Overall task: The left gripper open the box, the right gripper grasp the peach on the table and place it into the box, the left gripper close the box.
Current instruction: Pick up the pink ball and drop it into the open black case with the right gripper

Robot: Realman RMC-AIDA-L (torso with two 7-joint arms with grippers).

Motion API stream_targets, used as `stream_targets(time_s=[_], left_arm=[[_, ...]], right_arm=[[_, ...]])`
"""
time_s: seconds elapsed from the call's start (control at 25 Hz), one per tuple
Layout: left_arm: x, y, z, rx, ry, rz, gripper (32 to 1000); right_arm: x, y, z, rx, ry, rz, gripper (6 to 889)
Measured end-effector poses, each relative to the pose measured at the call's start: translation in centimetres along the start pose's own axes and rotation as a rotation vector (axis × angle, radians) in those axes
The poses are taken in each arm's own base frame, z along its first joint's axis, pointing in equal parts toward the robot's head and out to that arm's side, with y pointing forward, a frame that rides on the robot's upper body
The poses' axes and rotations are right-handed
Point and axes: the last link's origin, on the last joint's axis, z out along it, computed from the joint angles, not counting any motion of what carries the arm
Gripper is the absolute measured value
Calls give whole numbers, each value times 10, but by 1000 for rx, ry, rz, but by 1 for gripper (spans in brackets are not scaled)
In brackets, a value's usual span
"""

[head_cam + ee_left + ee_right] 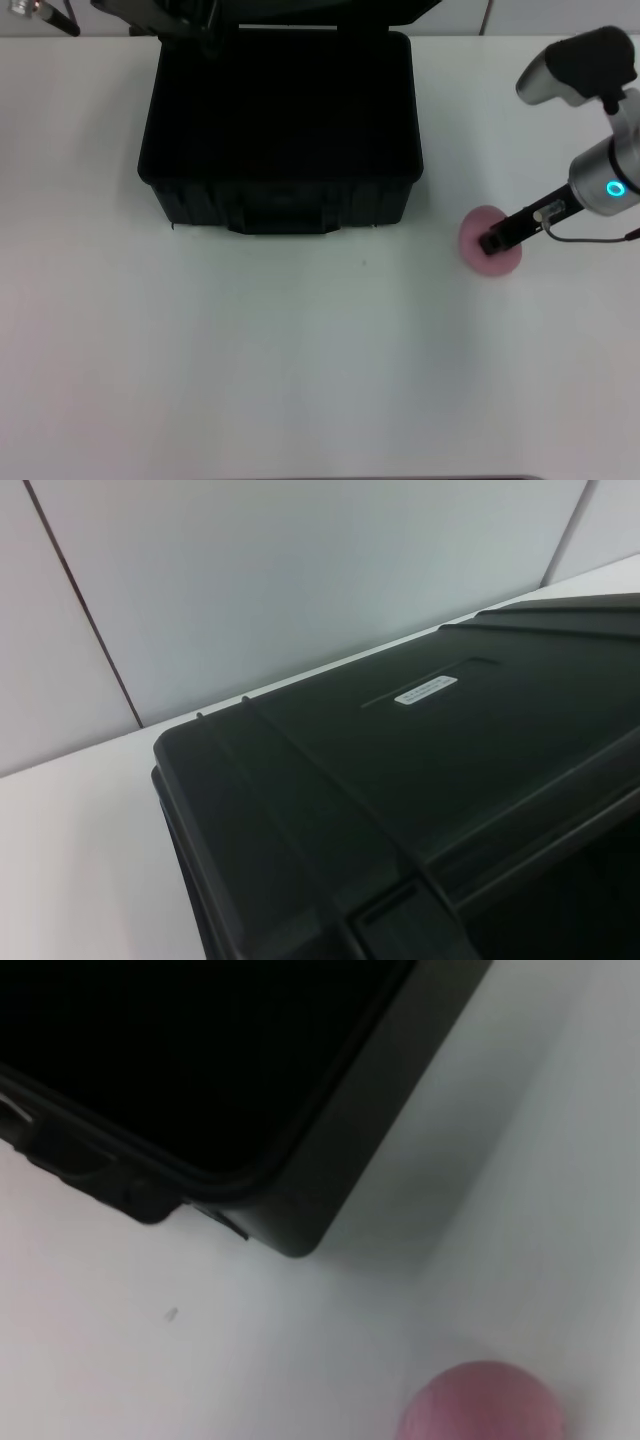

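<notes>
Table point(250, 360): white, with the box point(280, 130) open at the far side.
Peach point(489, 243): right of box, under the right gripper point(494, 240).
Right fingers: grip cannot be told.
Left gripper: unseen.

The box point(280, 140) is black hard plastic, matt, its lid point(420, 750) moulded with raised ribs and catching only a soft sheen. On that lid sits a small white label point(427, 690), paper-like and flat. Beside the box, the peach point(489, 240) shows a matt pink skin, smooth, with no shine at all. Under both lies the table point(300, 350), a plain white top, smooth and dull. Over the peach, the right gripper point(492, 242) looks like matt black plastic.
</notes>
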Motion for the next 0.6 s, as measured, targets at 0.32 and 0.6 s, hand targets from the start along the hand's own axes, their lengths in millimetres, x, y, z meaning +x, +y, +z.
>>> stream_targets(time_s=[0.32, 0.6], left_arm=[[-2, -2, 1, 1, -4, -5, 383], [-3, -4, 1, 3, -7, -7, 383]], right_arm=[[-10, 3, -23, -22, -18, -34, 106], [-21, 16, -53, -112, -75, -68, 72]])
